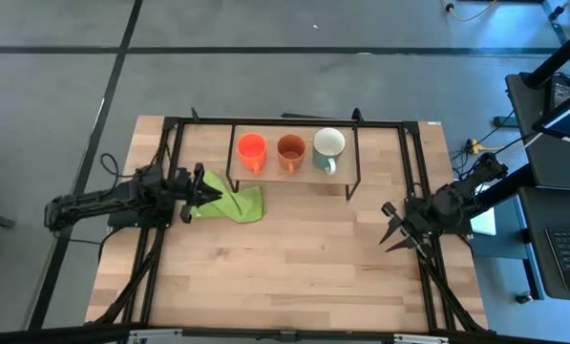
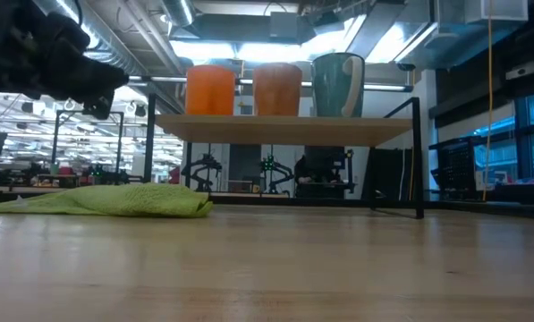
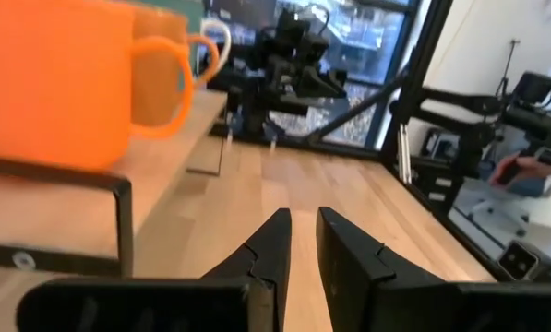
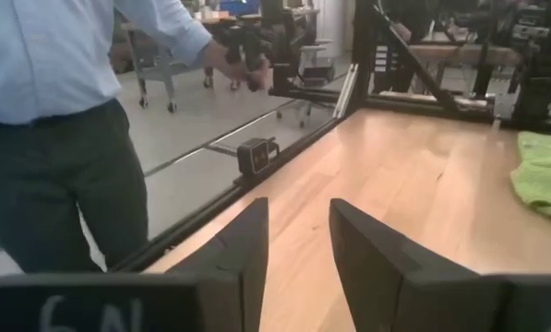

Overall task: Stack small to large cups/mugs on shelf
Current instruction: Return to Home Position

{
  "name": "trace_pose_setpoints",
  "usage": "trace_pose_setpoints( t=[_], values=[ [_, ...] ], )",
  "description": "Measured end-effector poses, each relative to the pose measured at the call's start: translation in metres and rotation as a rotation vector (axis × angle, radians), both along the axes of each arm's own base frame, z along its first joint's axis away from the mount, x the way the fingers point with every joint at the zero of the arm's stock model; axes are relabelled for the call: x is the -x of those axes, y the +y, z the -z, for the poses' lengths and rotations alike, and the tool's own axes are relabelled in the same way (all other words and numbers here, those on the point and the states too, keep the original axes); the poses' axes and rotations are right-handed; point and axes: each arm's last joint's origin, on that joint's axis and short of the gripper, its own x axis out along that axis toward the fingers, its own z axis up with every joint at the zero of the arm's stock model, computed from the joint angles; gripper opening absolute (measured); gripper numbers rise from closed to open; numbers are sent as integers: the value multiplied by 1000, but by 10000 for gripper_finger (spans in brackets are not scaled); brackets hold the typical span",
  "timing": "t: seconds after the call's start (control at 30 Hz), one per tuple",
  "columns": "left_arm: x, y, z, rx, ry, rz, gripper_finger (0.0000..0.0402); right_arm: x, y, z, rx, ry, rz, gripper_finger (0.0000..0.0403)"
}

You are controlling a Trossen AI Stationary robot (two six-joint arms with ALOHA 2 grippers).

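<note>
Evidently size-sorted, orange mug (image 1: 252, 148), brown mug (image 1: 290, 148) and green mug (image 1: 329, 143) line the shelf (image 1: 270, 164), so left claw (image 1: 200, 187) and right claw (image 1: 392, 227) hang released.

Bright ceiling lights (image 2: 222, 49) glare above the shelf (image 2: 284, 130); soft shadows fall on the evenly lit tabletop (image 2: 267, 268).

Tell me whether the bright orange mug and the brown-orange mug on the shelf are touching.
Apart. The low view shows open background between the bright orange mug and the brown-orange mug; the high view shows bare shelf between them.
</note>
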Motion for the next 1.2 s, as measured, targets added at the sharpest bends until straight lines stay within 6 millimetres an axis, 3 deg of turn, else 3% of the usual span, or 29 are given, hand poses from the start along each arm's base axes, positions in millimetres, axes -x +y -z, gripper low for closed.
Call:
trace_pose_setpoints(
  t=[1.2],
  values=[
    [-3, 0, 4, 22, 49, 8, 50, 0, 0, 0, -26, 21, 3, 119]
  ],
)
